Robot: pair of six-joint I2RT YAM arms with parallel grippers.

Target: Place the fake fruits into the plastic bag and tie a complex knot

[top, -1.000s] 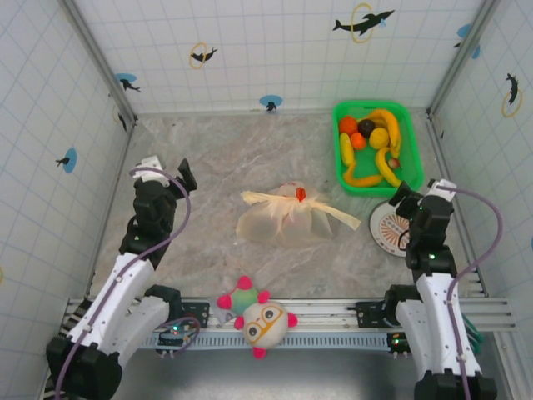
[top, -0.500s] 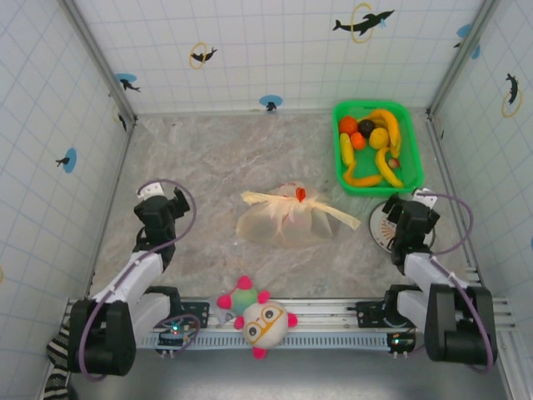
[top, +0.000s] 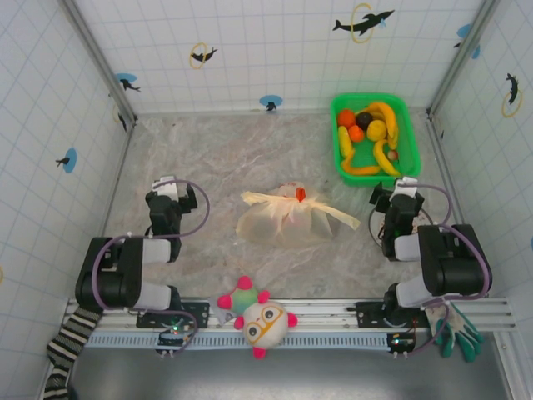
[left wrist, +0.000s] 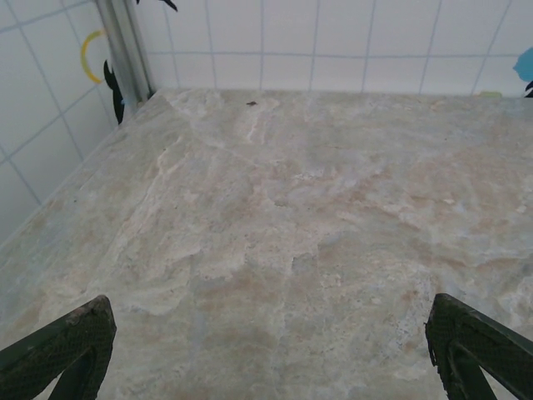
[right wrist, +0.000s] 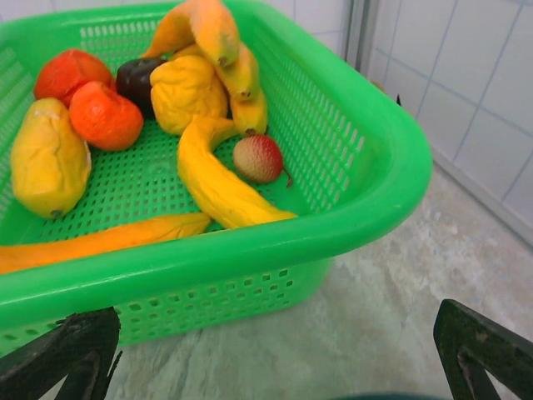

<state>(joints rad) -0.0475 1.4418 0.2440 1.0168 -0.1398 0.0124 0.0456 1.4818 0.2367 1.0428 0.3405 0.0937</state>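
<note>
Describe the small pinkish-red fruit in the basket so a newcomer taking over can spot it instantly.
Find the green basket in the table's far right corner. Inside, toward its right wall, the small pinkish-red fruit sits beside a long curved yellow fruit. It is the only rosy, round piece with a thin stem; its neighbours are yellow, orange or dark.

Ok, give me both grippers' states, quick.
Left gripper: open, holding nothing, over the marbled grey tabletop.
Right gripper: open, holding nothing, facing the green rectangular plastic basket.

Robot lab test cell — gridded white walls (top: 250, 58), dolphin stickers (top: 363, 20), marble-look tabletop (top: 225, 158), aluminium mounting rail (top: 326, 309).
</note>
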